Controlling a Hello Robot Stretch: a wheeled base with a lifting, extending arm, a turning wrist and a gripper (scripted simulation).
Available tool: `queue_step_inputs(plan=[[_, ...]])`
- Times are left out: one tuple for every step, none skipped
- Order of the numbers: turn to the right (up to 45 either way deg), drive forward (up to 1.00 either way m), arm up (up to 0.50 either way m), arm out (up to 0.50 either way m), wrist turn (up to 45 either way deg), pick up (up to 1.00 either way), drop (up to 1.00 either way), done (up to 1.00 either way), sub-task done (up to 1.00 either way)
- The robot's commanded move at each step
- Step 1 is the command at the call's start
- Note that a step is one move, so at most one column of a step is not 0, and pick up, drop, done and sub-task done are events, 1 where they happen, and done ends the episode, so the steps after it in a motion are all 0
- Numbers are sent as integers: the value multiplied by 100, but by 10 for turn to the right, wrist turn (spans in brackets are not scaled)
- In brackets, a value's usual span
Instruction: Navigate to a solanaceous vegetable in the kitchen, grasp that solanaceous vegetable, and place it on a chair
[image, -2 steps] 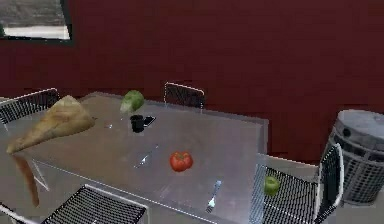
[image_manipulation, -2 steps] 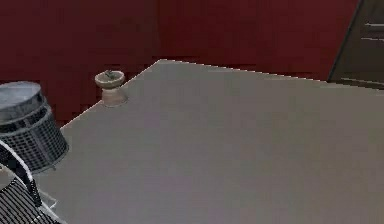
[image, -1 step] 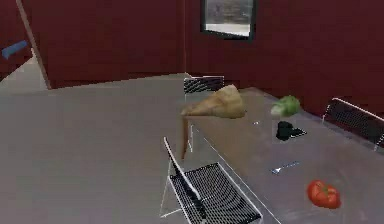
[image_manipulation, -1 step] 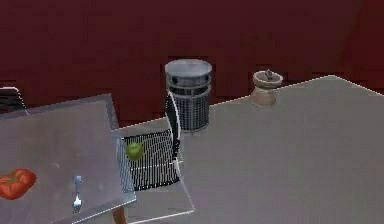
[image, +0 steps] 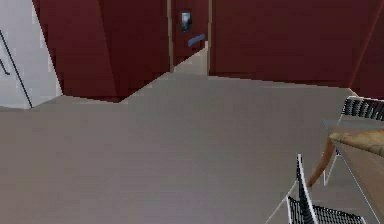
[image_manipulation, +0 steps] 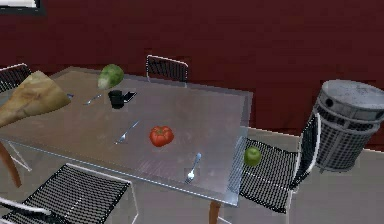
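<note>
Where the glass table (image_manipulation: 200, 110) spreads across the arm side view, a red tomato (image_manipulation: 161, 135) lies on its top near the middle, apart from everything else. Farther back on the glass stand a black mug (image_manipulation: 118, 98) and a round green thing (image_manipulation: 112, 75), with a tan wedge-shaped thing (image_manipulation: 35, 98) at the view's left. Cutlery (image_manipulation: 194, 166) lies near the table's front edge. Black wire chairs ring the table. One chair (image_manipulation: 285, 180) at its right end carries a green apple (image_manipulation: 253, 156) on the seat, and a metal bin (image_manipulation: 350, 125) stands beyond it. The gripper's state cannot be told. The forward view has grey floor, dark red walls and a doorway (image: 190, 50).
</note>
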Motion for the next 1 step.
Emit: queue_step_inputs(plan=[[0,0,50,0,0,0,0,0,0]])
